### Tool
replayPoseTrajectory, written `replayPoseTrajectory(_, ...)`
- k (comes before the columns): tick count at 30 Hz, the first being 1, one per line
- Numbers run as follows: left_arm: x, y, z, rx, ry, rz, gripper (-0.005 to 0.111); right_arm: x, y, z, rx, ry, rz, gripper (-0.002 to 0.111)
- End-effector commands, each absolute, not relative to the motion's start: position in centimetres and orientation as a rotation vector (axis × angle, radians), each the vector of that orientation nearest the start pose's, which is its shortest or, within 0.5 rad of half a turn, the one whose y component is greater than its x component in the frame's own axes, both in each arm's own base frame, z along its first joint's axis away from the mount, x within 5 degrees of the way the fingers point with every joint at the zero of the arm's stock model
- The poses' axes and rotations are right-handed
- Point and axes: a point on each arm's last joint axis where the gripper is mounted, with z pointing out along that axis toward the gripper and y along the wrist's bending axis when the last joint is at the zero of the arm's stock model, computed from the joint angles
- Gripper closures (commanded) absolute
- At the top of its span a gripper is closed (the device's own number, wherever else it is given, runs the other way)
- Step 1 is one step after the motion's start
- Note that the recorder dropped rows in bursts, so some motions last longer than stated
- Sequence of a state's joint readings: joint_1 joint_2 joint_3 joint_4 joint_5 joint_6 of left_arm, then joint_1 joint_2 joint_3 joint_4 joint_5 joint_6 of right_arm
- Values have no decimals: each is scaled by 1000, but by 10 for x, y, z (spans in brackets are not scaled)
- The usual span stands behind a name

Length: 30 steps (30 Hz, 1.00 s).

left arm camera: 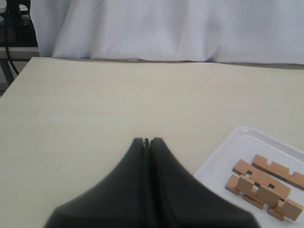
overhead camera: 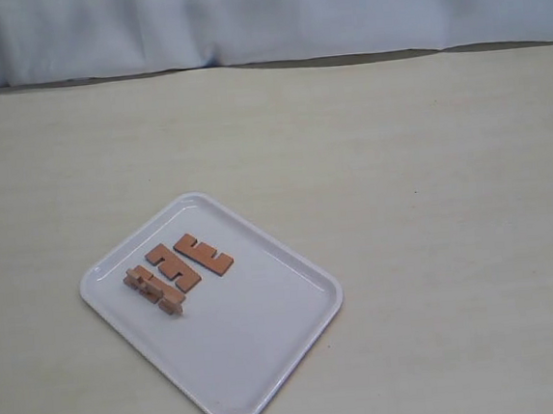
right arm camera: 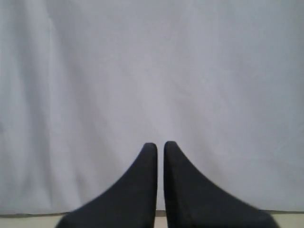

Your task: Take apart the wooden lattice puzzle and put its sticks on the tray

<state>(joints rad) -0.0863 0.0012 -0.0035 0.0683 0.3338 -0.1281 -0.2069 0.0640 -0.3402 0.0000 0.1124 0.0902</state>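
The tray (overhead camera: 261, 363) lies askew in the near-left part of the tabletop (overhead camera: 431, 203), one rounded corner pointing toward the near edge. Its long axis runs from far left to near right. Its near half is bare white plastic.

All the wood sits in the tray's far-left part. Nearest the left corner lies what is left of the wooden lattice puzzle (overhead camera: 155, 288): a short row of pieces that are still interlocked. In the left wrist view, a few crosswise bits of this cluster (left arm camera: 260, 192) stand up from a longer slat. Its long axis runs far left to near right, roughly parallel to the tray's long sides.

Just beside it, on the far-right side, two loose sticks lie flat and side by side, pointing the same way. The first stick (overhead camera: 173, 266) is next to the cluster, and the second stick (overhead camera: 203, 255) is beyond it. The second stick's notched edge faces far right.

The left end effector (left arm camera: 147, 141) is over bare tabletop, apart from the tray's rim (left arm camera: 223, 161). Its dark fingertips are pressed together with nothing between them. The right end effector (right arm camera: 160, 145) faces the white cloth (right arm camera: 152, 71). Only a thin slit shows between its fingertips, and it grips nothing.

Behind the tabletop's far edge hangs the pale cloth backdrop (overhead camera: 260, 15).
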Motion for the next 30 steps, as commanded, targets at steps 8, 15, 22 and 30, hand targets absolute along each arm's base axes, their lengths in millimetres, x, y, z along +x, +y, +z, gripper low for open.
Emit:
replayPoseTrajectory(8, 54, -3, 184, 8, 1807, -96, 107, 23, -5, 312, 192, 1272, -96, 104)
replayPoseTrajectory(15, 54, -3, 184, 8, 1807, -96, 107, 27, -4, 302, 247, 1346, -8, 104)
replayPoseTrajectory(22, 54, -3, 184, 9, 1809, -94, 107, 46, -8, 252, 292, 1420, 15, 104)
replayPoseTrajectory(30, 54, -3, 184, 8, 1807, -96, 107, 55, -10, 198, 312, 1620, 5, 104)
